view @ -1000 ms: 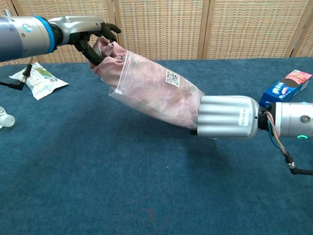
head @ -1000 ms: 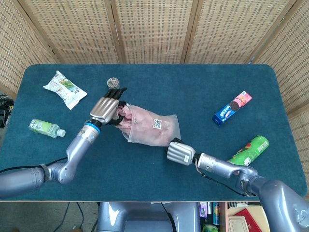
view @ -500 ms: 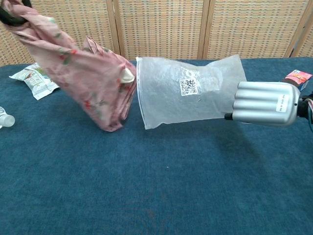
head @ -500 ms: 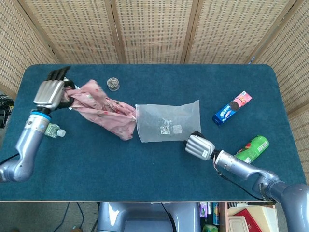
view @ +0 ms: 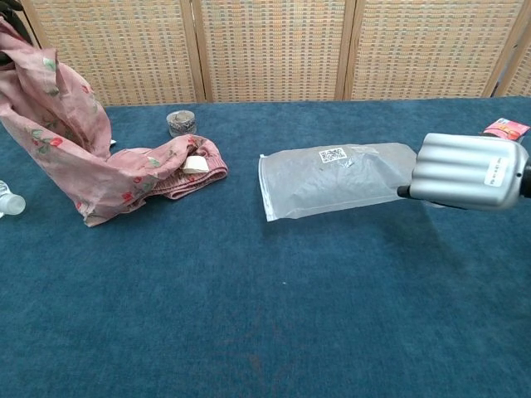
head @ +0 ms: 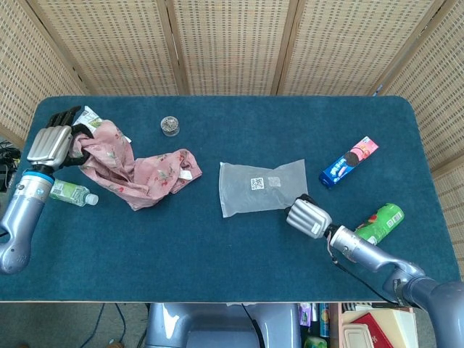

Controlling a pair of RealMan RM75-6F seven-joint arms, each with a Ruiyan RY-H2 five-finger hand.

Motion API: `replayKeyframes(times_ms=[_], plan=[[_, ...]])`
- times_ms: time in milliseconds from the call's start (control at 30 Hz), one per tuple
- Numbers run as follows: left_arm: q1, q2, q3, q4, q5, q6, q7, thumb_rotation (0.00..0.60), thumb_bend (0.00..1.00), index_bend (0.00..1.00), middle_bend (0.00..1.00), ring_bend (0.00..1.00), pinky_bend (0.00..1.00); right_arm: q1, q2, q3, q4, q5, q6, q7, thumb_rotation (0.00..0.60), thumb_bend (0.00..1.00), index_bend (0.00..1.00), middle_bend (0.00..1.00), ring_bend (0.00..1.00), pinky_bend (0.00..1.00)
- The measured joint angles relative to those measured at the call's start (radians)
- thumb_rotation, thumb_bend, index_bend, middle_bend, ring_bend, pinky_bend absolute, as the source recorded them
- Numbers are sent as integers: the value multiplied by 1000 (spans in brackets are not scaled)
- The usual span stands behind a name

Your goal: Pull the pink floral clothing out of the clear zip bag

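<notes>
The pink floral clothing [head: 138, 170] [view: 91, 166] is outside the bag, one end held up at the far left by my left hand [head: 52, 145], the rest trailing onto the table. The clear zip bag [head: 259, 186] [view: 332, 178] lies flat and empty near the table's middle, its mouth facing left. My right hand [head: 308, 217] [view: 469, 172] grips the bag's closed right corner. In the chest view the left hand is almost wholly cut off at the top left corner.
A snack packet [head: 88, 116] and a green bottle [head: 69, 192] lie by the left hand. A small round tin [head: 170, 125] [view: 181, 123] stands behind the clothing. A blue cookie box [head: 349, 162] and a green can [head: 377, 223] lie at the right.
The left hand drew the clothing fully out of the bag and carried it left, with its loose end draped on the table. The emptied bag dropped flat, shifting right with the right hand.
</notes>
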Motion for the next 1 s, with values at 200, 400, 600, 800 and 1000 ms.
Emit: replayKeyframes(times_ms=[200, 400, 600, 800, 1000], plan=[[12, 31, -7, -52, 1, 30, 12, 600, 68, 0, 0, 0, 0, -38, 21, 47, -86, 93, -21, -61, 600, 0, 0, 0, 0, 0], [56, 111, -5, -191, 1, 98, 46, 600, 68, 0, 0, 0, 0, -92, 118, 89, -308, 171, -12, -121, 600, 0, 0, 0, 0, 0], [170, 168, 19, -317, 86, 245, 21, 600, 67, 0, 0, 0, 0, -194, 236, 115, -476, 221, 112, -60, 600, 0, 0, 0, 0, 0], [311, 156, 80, -364, 214, 449, 12, 600, 67, 0, 0, 0, 0, -320, 298, 134, -609, 266, 269, 72, 600, 0, 0, 0, 0, 0], [461, 95, 165, -406, 323, 662, 74, 600, 66, 0, 0, 0, 0, -439, 303, 136, -701, 297, 399, 194, 600, 0, 0, 0, 0, 0]])
